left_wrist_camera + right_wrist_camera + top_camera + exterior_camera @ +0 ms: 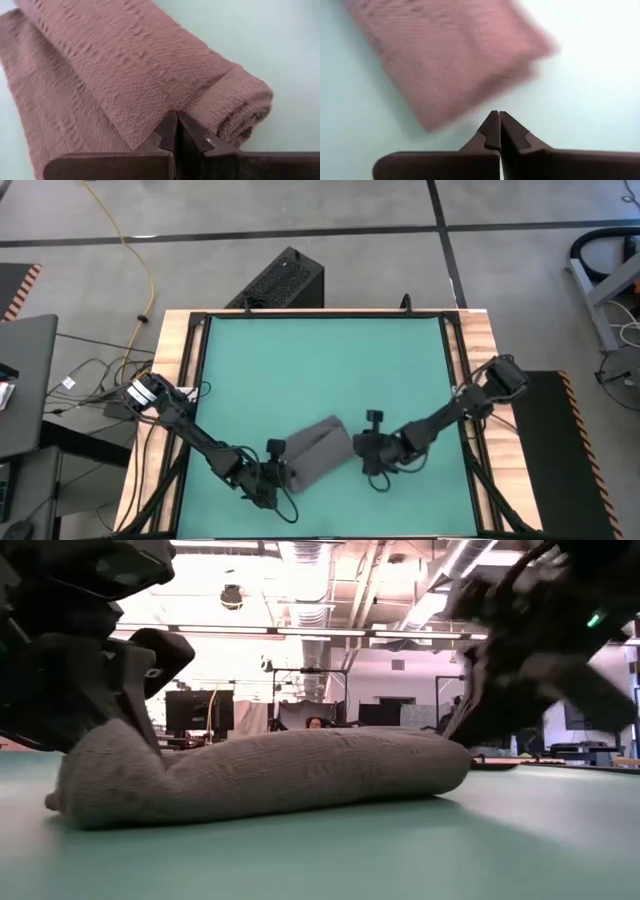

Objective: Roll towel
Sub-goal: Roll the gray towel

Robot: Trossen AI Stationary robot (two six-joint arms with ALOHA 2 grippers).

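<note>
The towel (pixel 315 450) is a dark grey cloth partly rolled into a thick roll. It lies slanted on the green table top (pixel 320 360) near the front edge, resting along its whole length (pixel 270 775). My left gripper (pixel 283 478) is shut at the roll's near-left end, fingertips over the roll (pixel 176 117). My right gripper (pixel 358 448) is shut beside the roll's far-right end. In the right wrist view its tips (pixel 496 116) stand over bare table, a little apart from the towel (pixel 450 55). My left gripper's shut fingertips slant down over the side of the roll close to its end (pixel 235 105). I cannot tell whether they touch the cloth; nothing shows between the fingers.
Free green table top stretches from the towel to the far edge. Black frame rails (pixel 185 380) run along the table's left and right sides. A black box (pixel 285 280) stands on the floor beyond the far edge, and cables (pixel 90 375) lie to the left.
</note>
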